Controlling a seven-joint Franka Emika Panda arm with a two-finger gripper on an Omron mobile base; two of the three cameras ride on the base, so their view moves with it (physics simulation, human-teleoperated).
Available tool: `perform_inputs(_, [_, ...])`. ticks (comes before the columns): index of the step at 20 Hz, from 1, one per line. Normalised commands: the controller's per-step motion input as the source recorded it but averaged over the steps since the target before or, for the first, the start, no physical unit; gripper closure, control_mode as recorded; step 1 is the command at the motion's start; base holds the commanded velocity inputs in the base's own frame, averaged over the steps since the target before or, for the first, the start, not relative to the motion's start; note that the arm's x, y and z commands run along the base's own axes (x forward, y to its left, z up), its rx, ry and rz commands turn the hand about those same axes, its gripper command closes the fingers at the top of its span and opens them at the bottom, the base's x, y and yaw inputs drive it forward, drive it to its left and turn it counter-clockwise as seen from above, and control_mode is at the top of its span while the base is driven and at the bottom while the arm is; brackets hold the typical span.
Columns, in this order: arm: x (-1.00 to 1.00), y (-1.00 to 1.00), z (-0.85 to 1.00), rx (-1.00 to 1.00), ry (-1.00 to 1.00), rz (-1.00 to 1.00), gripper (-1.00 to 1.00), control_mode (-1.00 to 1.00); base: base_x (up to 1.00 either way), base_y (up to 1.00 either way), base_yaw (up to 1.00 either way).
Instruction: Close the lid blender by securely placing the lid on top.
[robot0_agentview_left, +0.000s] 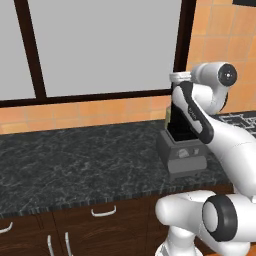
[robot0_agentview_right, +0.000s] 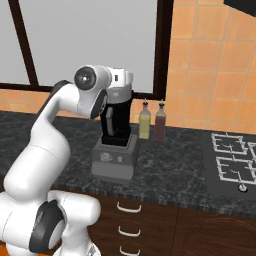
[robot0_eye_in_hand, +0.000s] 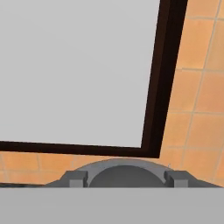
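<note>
Blender (robot0_agentview_right: 114, 150) sits on the dark desk (robot0_agentview_left: 75, 160) near the front edge, beside two bottles (robot0_agentview_right: 152, 121). Your claw (robot0_eye_in_hand: 125, 178) is up at the jar mouth; in the hand view a round grey lid (robot0_eye_in_hand: 122, 171) sits between the fingertips (robot0_eye_in_hand: 75, 178), which flank its rim, so I'd judge it's gripping the lid. Keep the lid level and centred over the jar, lower straight down, press until seated, then let go. Don't drift sideways toward the window frame (robot0_eye_in_hand: 159, 87).
</note>
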Motion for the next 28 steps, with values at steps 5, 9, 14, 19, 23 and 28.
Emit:
perform_inputs(5, [-0.05,-0.03,0.00,0.03,0.00,0.04,1.00,-1.00,0.00,0.00,0.00])
perform_inputs(9, [0.03,0.00,0.00,0.02,0.00,0.03,1.00,-1.00,0.00,0.00,0.00])
perform_inputs(14, [0.08,0.00,0.00,0.01,0.00,0.01,-1.00,-1.00,0.00,0.00,0.00])
perform_inputs(19, [0.00,0.00,0.00,0.00,0.00,0.00,-1.00,-1.00,0.00,0.00,0.00])
perform_inputs(23, [0.00,0.00,0.05,0.00,0.00,0.00,-1.00,-1.00,0.00,0.00,0.00])
perform_inputs(28, [0.00,0.06,0.25,0.00,0.00,0.00,-1.00,-1.00,0.00,0.00,0.00])
